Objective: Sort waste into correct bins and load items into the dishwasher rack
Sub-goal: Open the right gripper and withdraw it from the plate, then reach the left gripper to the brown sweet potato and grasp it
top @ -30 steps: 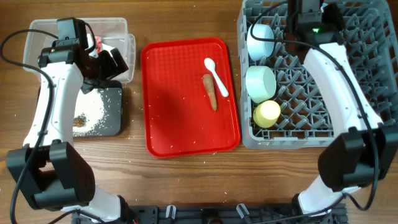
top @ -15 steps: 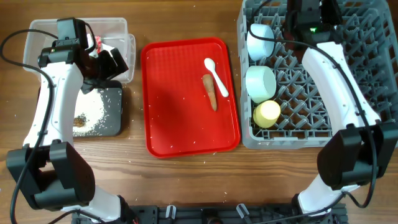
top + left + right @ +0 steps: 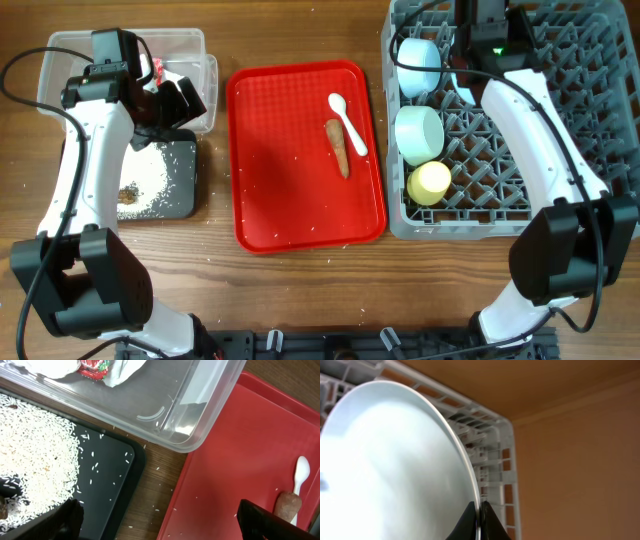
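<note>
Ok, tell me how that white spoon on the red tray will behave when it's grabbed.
The spoon looks like thin plastic, so probably very light and slightly bendy. It lies flat on the tray, so it may skid when pushed and be awkward to pinch. The carrot piece lies right beside its handle and could get nudged.

Red tray (image 3: pixel 290 180): rectangular, rounded corners, raised rim, finely textured floor. Lies flat at mid-table, long sides running from near edge to far edge. Darker shadow patch over left part of floor in overhead view. Left wrist view shows one corner and part of the rim of tray (image 3: pixel 235 460), resting directly on wood.

Table (image 3: pixel 300 290): brown wood, grain running left to right, matt finish. Narrow strip of table (image 3: pixel 155 490) shows in left wrist view. Right wrist view: orange-brown table (image 3: pixel 570 460), blurred, grain not readable.
</note>
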You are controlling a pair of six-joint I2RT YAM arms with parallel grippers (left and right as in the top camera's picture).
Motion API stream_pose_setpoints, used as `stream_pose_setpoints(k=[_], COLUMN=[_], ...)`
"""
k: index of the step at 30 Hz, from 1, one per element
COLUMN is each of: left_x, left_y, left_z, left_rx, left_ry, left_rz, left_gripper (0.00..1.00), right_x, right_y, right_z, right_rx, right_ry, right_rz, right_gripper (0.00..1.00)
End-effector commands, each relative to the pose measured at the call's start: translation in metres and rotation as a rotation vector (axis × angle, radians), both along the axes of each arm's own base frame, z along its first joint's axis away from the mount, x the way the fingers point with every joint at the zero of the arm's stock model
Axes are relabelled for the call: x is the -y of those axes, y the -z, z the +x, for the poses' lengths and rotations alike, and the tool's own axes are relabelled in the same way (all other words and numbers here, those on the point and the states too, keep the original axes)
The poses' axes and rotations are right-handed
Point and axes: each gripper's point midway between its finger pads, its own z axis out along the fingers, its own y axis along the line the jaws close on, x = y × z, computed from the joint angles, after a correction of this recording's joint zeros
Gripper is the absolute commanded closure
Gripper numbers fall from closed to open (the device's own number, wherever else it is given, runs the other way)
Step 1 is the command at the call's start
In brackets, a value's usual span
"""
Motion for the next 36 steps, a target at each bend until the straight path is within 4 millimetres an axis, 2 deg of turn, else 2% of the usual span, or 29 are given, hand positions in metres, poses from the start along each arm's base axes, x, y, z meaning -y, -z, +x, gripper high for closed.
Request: stream_pose_setpoints(k=[1,2,3,4,5,7,9,12,14,16,18,19,22,25,29,33,36], left_x=[0.0,0.0,0.0,0.0,0.0,0.0,0.0,0.0,0.0,0.0,0.0,0.0,0.0,0.004,0.016,0.043,0.071], left_y=[-0.015,-0.015,-0.015,-0.015,-0.015,-0.015,-0.015,-0.015,-0.015,-0.015,-0.015,-0.015,-0.015,-0.017,-0.019,-0.026,-0.035], left_z=[0.004,0.004,0.004,0.004,0.004,0.004,0.004,0.004,0.004,0.004,0.004,0.004,0.004,0.008,0.009,0.007,0.012], left_rx=[0.042,0.042,0.042,0.041,0.042,0.042,0.042,0.042,0.041,0.042,0.042,0.042,0.042,0.062,0.068,0.068,0.092], left_ry=[0.001,0.001,0.001,0.001,0.001,0.001,0.001,0.001,0.001,0.001,0.001,0.001,0.001,0.006,0.025,0.053,0.083], left_rz=[-0.005,-0.006,-0.006,-0.006,-0.006,-0.005,-0.006,-0.005,-0.006,-0.005,-0.005,-0.006,-0.006,-0.034,-0.098,-0.262,-0.366], left_gripper=[0.0,0.0,0.0,0.0,0.0,0.0,0.0,0.0,0.0,0.0,0.0,0.0,0.0,0.0,0.0,0.0,0.0], right_x=[-0.01,-0.014,-0.018,-0.019,-0.02,-0.023,-0.035,-0.08,-0.11,-0.132,-0.145,-0.144,-0.143,-0.138,-0.12,-0.1,-0.096], right_y=[0.017,0.019,0.022,0.024,0.024,0.019,0.01,-0.027,-0.054,-0.067,-0.067,-0.056,-0.051,-0.056,-0.073,-0.089,-0.086], right_z=[0.002,0.003,0.004,0.003,0.002,0.0,-0.001,-0.009,-0.02,-0.034,-0.049,-0.059,-0.064,-0.067,-0.077,-0.081,-0.082], right_rx=[0.011,0.011,0.004,0.007,0.021,0.063,0.101,0.173,0.199,0.177,0.116,0.059,0.036,0.058,0.103,0.162,0.157], right_ry=[-0.001,-0.019,-0.033,-0.03,-0.016,0.009,-0.018,-0.175,-0.283,-0.362,-0.405,-0.378,-0.36,-0.32,-0.296,-0.272,-0.258], right_rz=[0.092,0.119,0.14,0.158,0.181,0.247,0.35,0.638,0.816,0.936,0.994,0.999,1.005,1.036,1.038,1.033,1.032], right_gripper=[0.81,0.4,0.21,0.08,0.0,0.0,0.0,0.0,0.0,0.0,0.0,0.0,0.0,0.01,0.0,0.0,0.0])
